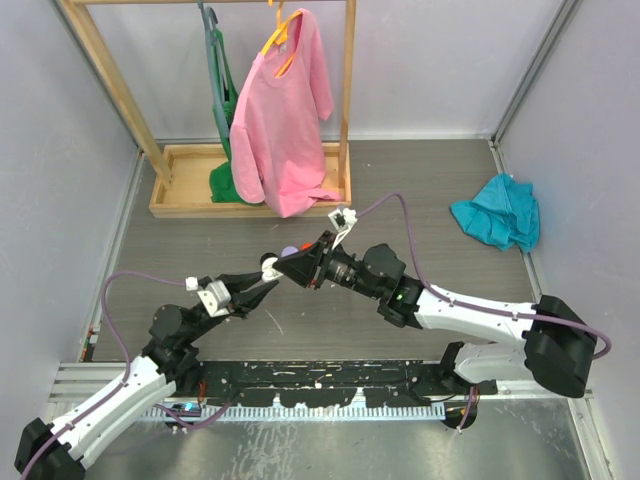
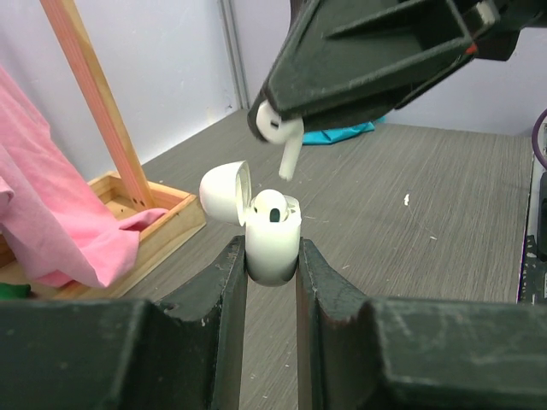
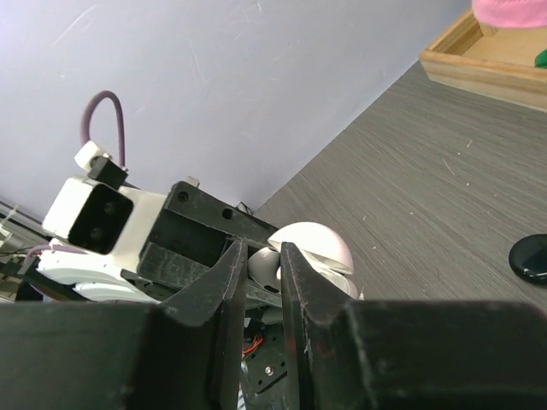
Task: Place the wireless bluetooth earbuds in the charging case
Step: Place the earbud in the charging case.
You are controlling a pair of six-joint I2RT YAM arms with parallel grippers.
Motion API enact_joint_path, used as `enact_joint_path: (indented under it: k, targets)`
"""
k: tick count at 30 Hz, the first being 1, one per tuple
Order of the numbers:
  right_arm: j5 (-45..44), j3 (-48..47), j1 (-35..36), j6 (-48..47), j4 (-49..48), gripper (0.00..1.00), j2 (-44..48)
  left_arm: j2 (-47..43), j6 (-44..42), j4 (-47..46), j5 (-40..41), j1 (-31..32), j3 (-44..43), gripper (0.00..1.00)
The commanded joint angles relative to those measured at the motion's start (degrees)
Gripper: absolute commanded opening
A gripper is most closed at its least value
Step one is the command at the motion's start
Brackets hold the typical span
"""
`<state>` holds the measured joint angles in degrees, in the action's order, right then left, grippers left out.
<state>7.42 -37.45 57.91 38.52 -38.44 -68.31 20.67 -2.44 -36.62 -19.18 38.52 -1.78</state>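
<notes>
My left gripper (image 2: pixel 272 248) is shut on the lower half of a white charging case (image 2: pixel 273 235), held upright above the grey floor. Its lid (image 2: pixel 224 193) is flipped open to the left and a dark socket shows in its top. A white earbud (image 2: pixel 277 130) hangs just above the case with its stem pointing down at the opening, not touching it. My right gripper (image 3: pixel 261 252) is shut on that earbud (image 3: pixel 267 269), with the case lid (image 3: pixel 318 243) right behind it. In the top view the left gripper (image 1: pixel 262 284) and right gripper (image 1: pixel 286 267) meet tip to tip mid-floor.
A wooden clothes rack (image 1: pixel 190 185) with a pink shirt (image 1: pixel 285 120) and a green garment (image 1: pixel 225 185) stands at the back. A teal cloth (image 1: pixel 497 212) lies at the right near the wall. A dark round disc (image 3: pixel 530 258) lies on the floor. Purple cables loop from both wrists.
</notes>
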Motion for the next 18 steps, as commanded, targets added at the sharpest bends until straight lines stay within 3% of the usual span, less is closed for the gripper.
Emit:
enact_joint_path:
  k: [1, 18]
  targets:
    - [-1.8, 0.3, 0.6, -0.1, -6.0, 0.21, -1.3, -1.0, -0.3, -3.9, 1.0, 0.1, 0.0, 0.00]
    - [-1.2, 1.6, 1.3, 4.3, -11.0, 0.21, -4.3, -1.0, -0.2, -4.1, 1.1, 0.1, 0.1, 0.00]
